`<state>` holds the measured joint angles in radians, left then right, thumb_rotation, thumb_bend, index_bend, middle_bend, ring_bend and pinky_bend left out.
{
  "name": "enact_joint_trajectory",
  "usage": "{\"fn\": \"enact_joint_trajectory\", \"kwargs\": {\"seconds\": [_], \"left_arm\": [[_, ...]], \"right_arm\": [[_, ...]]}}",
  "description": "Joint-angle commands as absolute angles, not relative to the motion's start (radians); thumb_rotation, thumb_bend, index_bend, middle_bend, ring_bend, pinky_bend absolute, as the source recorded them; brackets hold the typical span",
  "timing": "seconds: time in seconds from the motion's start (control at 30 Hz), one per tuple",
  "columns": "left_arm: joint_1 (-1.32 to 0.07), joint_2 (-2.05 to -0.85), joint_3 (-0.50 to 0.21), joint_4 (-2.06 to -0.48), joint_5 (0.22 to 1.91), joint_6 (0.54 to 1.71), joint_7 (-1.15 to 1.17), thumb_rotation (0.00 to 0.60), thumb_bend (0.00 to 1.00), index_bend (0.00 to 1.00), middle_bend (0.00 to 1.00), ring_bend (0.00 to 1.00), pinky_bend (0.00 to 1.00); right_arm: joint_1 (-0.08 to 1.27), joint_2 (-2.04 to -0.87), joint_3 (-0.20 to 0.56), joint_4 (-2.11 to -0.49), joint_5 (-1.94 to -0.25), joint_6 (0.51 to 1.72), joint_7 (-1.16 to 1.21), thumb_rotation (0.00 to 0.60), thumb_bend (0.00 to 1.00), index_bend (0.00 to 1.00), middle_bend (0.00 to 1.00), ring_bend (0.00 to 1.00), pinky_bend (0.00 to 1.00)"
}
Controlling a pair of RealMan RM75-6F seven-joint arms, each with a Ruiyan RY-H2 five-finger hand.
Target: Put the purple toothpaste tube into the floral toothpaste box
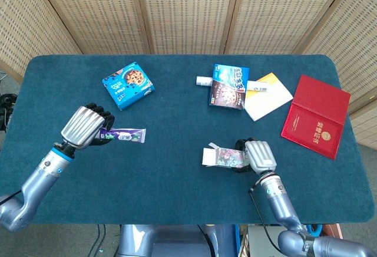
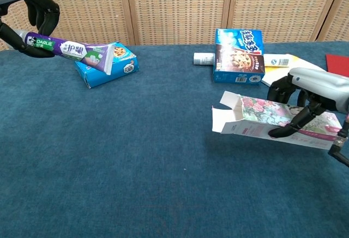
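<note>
My left hand [image 1: 85, 127] [image 2: 30, 17] holds the purple toothpaste tube [image 1: 125, 135] [image 2: 73, 50] by its cap end, lifted off the blue table, its crimped end pointing right. My right hand [image 1: 258, 155] [image 2: 311, 93] grips the floral toothpaste box [image 1: 227, 158] [image 2: 272, 119] and holds it raised and tilted. The box's open flaps [image 2: 224, 115] face left toward the tube. A wide gap of table lies between tube and box.
A blue cookie box [image 1: 128, 84] [image 2: 106, 63] lies just behind the tube. At the back right are a blue-and-brown snack box [image 1: 229, 86] [image 2: 238, 55], a small white bottle [image 1: 204, 81], a white-and-yellow booklet [image 1: 268, 96] and a red booklet [image 1: 316, 115].
</note>
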<state>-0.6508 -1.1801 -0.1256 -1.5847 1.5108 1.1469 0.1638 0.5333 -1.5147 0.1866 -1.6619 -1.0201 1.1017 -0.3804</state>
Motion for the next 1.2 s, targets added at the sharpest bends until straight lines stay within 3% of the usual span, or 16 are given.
{"fn": "enact_joint_trajectory", "kwargs": {"seconds": [0.03,0.37,1.2], "left_arm": [[-0.660,-1.176,-0.132,-1.608,1.507,1.137,0.184,0.600,0.32,0.89,0.65,0.51,0.47],[-0.677,-1.193,-0.141,-1.664,1.481,1.109,0.246,0.600,0.32,0.89,0.65,0.51,0.47],[-0.700,-1.249,-0.146,-1.759,1.459,1.094,0.322,0.600,0.32,0.89,0.66,0.51,0.47]], "right_arm": [[0.546,-1.520,0.194,-1.689,-1.014,1.109,-0.405,0.600,0.12,0.56,0.48,0.36,0.48],[0.594,-1.541,0.229,-1.777,-0.947,1.104,-0.461,0.600,0.12,0.56,0.48,0.36,0.48],[0.694,-1.602,0.285,-1.790,-0.838,1.143,-0.540,0.600,0.12,0.56,0.48,0.36,0.48]]}}
